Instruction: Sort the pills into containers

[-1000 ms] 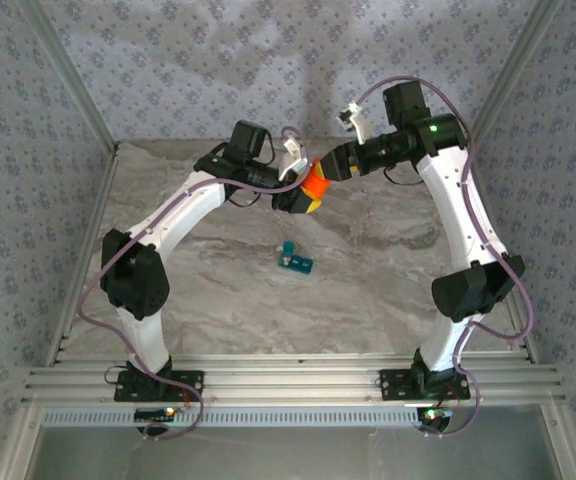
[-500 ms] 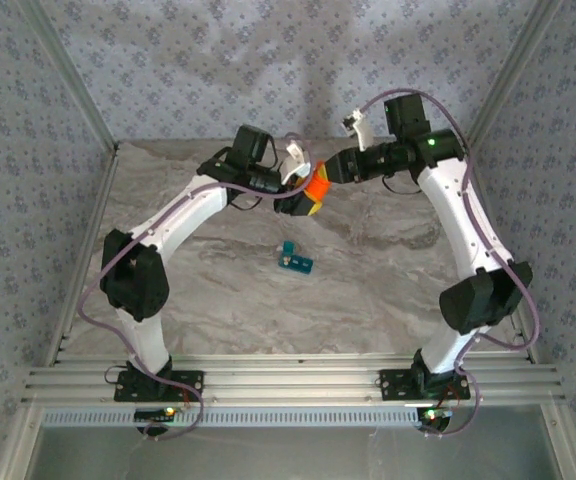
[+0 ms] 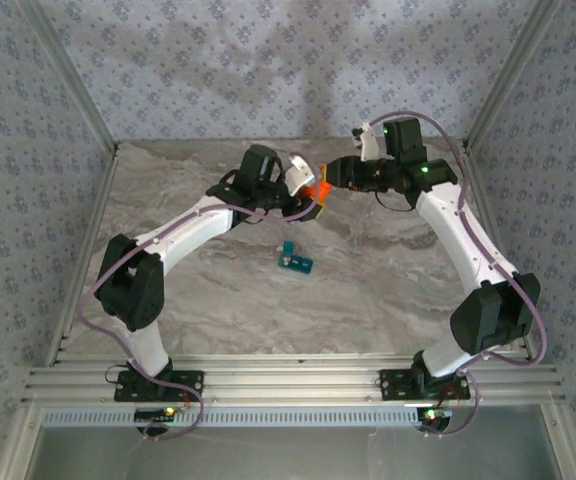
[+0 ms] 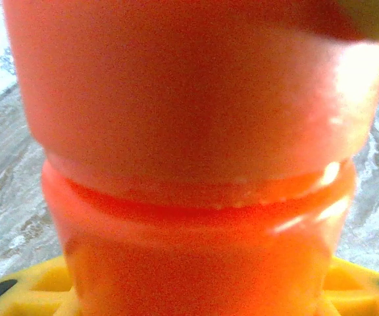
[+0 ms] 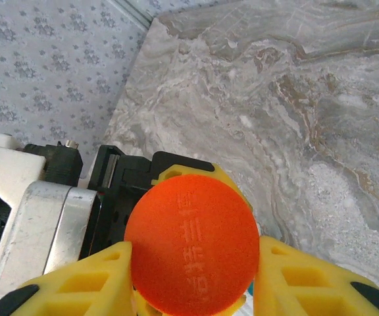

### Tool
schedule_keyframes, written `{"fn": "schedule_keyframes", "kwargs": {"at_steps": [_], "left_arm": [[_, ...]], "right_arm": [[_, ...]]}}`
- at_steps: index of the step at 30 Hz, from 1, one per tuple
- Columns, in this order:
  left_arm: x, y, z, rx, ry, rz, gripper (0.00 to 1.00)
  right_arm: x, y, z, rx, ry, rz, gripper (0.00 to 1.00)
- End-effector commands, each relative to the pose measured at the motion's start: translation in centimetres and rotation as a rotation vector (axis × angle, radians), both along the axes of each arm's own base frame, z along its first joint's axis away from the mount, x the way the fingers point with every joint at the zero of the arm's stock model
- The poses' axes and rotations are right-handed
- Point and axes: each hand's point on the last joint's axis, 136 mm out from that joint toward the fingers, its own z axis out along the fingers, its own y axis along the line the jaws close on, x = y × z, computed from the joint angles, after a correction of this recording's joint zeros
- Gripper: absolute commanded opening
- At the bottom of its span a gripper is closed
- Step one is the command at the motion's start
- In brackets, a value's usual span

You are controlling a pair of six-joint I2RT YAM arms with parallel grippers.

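Near edge: aluminium rail (image 3: 288,385) with both arm bases bolted to it. Grey marbled table (image 3: 218,300) beyond.

Mid-table: pill box (image 3: 295,262), small, teal, rectangular, lying flat between the two arms. One small part stands up at its left end. Too small to tell whether the compartments are open or what is in them. Neither arm touches it.

Beyond the box, toward the back of the table, both arms bend inward and meet at an orange bottle (image 3: 316,188).
- Left claw (image 3: 309,199): closed partway round the bottle's body and holding it. In the left wrist view the translucent orange wall (image 4: 196,131) sits right against the lens, with yellow fingers (image 4: 38,293) at the bottom edge.
- Right claw (image 3: 327,181): opening at the bottle's cap (image 5: 191,242). In the right wrist view its yellow fingers (image 5: 77,286) are on both sides of the round orange cap, which faces the camera and has raised lettering, unreadable. The left claw's (image 5: 176,172) black and yellow parts show just behind the cap.
- The bottle is tipped sideways, cap toward the right arm, held off the table.

Contents of the bottle: cannot tell.

Far: patterned wallpaper panels (image 3: 268,70) enclose the back and sides. Purple cables run along both arms.
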Motion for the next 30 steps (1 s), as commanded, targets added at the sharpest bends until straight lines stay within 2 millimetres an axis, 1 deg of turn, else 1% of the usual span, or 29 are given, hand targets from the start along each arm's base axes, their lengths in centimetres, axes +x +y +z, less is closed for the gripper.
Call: {"fn": "schedule_keyframes", "kwargs": {"at_steps": [1,4,7,8,11,14,17,20,23,26,30], "left_arm": [[-0.9,-1.1,10.4,-0.217,-0.239,-0.047,0.0],[-0.8,-1.0,10.1,-0.214,-0.229,-0.047,0.0],[-0.4,-0.7,10.1,-0.212,-0.22,-0.044,0.0],[-0.3,-0.6,10.0,-0.212,-0.216,-0.042,0.0],[0.3,0.1,9.9,-0.215,-0.2,-0.037,0.0],[0.5,0.7,10.0,-0.224,-0.181,-0.049,0.0],[0.4,1.1,10.2,-0.229,-0.158,-0.079,0.0],[-0.3,1.2,10.3,-0.232,-0.12,-0.132,0.0],[-1.2,1.1,10.0,-0.223,-0.059,-0.201,0.0],[-2.0,1.0,9.6,-0.209,-0.009,-0.254,0.0],[-2.7,0.7,9.4,-0.204,0.031,-0.292,0.0]], "right_arm": [[-1.1,0.6,-1.9,-0.004,0.105,0.004,0.43],[-0.6,0.2,-1.0,0.007,0.097,-0.006,0.46],[0.3,-0.8,0.6,0.023,0.074,-0.031,0.58],[0.6,-1.3,1.3,0.032,0.061,-0.041,0.63],[1.1,-3.1,3.5,0.073,0.021,-0.068,0.73],[1.0,-4.8,5.4,0.119,-0.024,-0.079,0.77],[0.9,-6.1,7.0,0.14,-0.081,-0.075,0.79],[0.4,-6.2,8.1,0.114,-0.151,-0.025,0.8],[0.0,-5.8,8.5,0.067,-0.198,0.038,0.83],[-0.2,-5.3,8.6,0.013,-0.23,0.092,0.85],[-0.5,-4.0,8.4,-0.041,-0.231,0.167,0.86]]}}
